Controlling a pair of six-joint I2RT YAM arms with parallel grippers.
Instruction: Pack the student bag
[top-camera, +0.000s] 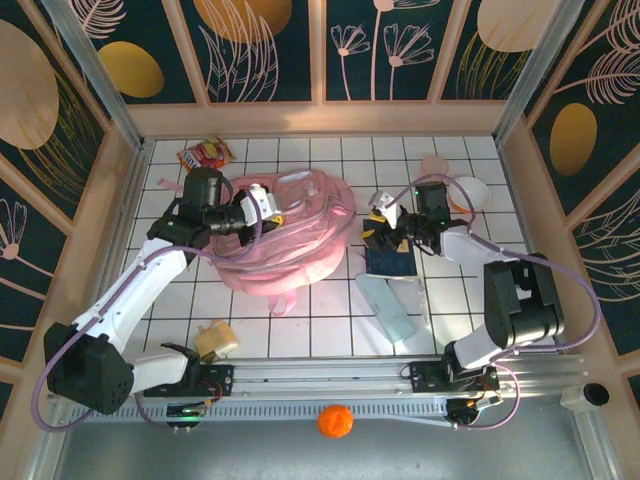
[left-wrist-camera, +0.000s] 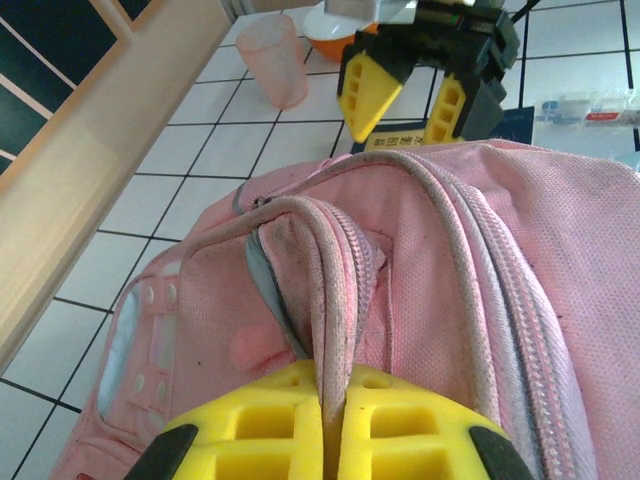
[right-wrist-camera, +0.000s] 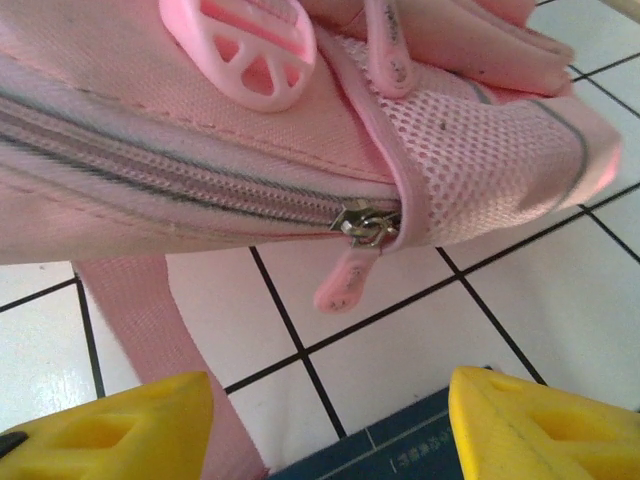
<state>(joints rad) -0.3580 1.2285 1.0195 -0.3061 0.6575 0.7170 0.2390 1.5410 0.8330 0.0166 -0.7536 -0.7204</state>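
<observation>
- In the middle of the tiled table (top-camera: 320, 330), the pink backpack (top-camera: 295, 235) is lying slumped on its side, between the two arms.
- Near the middle of the bag, the left gripper (top-camera: 268, 206) is clenching the piped edge of the backpack's front pocket, its yellow fingers (left-wrist-camera: 250, 425) pressing together with the edge pinched between them.
- Just to the right of the bag, the right gripper (top-camera: 381, 226) is hovering released, with nothing between its spread fingers, and is pointing toward the bag's side.
- Ahead of those open fingers, a metal zip slider (right-wrist-camera: 366, 222) with a pink pull tab is hanging on the bag's zip, beside a mesh pocket (right-wrist-camera: 470, 150).
- Under the right gripper, a dark blue book (top-camera: 392, 262) is lying on the tiles, with a pale blue pouch (top-camera: 387, 308) just beside its near edge.
- At the far right, a pink cup (top-camera: 435, 165) and a white bowl (top-camera: 485, 195) are standing near each other, and a snack packet (top-camera: 205, 153) is lying at the far left.
</observation>
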